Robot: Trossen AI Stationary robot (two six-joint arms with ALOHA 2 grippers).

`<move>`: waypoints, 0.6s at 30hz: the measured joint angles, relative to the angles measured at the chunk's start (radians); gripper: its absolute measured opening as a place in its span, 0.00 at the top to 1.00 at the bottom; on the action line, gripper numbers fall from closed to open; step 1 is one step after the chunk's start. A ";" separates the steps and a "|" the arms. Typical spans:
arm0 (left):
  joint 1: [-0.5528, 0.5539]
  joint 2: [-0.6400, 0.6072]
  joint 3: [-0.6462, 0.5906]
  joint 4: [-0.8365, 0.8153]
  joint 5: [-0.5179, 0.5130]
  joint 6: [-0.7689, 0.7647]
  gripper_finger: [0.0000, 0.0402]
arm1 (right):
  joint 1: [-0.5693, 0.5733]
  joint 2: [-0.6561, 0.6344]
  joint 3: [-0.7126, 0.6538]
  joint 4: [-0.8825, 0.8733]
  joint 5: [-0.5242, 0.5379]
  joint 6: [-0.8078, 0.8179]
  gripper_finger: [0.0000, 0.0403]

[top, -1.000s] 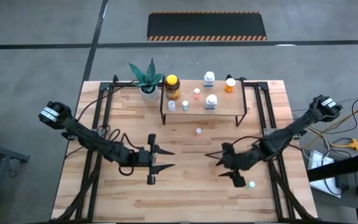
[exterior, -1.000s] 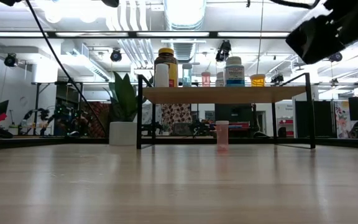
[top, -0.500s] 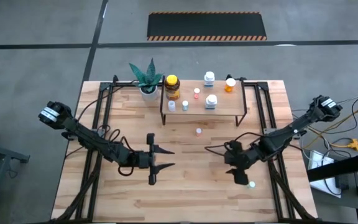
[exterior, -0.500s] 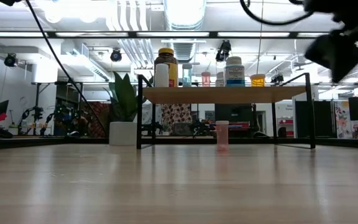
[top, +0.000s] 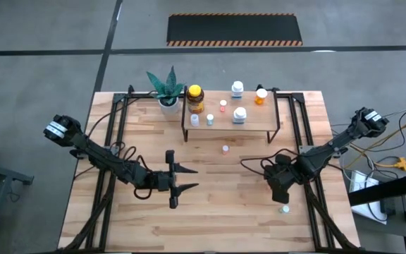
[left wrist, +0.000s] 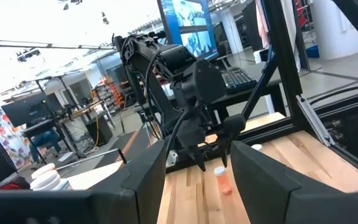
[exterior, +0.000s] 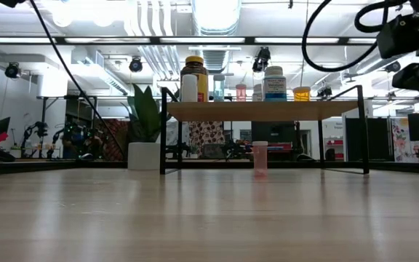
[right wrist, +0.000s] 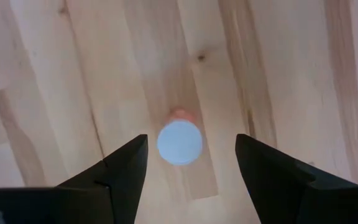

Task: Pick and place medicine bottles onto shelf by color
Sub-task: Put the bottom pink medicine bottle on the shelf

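Tabletop (right wrist: 278, 74): only right wrist shows bottle (right wrist: 179, 142) between jaws.

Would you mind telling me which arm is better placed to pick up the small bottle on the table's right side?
The right. Its gripper points straight down, open fingers either side of the small white-topped bottle. The left gripper is across the table.

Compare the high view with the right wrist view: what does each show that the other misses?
Only the high view shows the shelf with its bottles, the plant, the white-capped bottle on the table in front of the shelf, and the left gripper, open, over the table's left half. Only the right wrist view shows the right gripper open, pointing straight down. Both show the lone bottle standing on the table beneath it.
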 joint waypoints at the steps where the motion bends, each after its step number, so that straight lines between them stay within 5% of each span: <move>1: 0.000 0.000 -0.001 0.000 0.000 0.000 0.59 | 0.001 0.000 -0.001 0.004 0.001 0.000 0.43; 18: 0.000 -0.003 -0.007 0.007 -0.003 -0.002 0.59 | 0.027 0.000 -0.073 0.103 0.001 0.028 0.47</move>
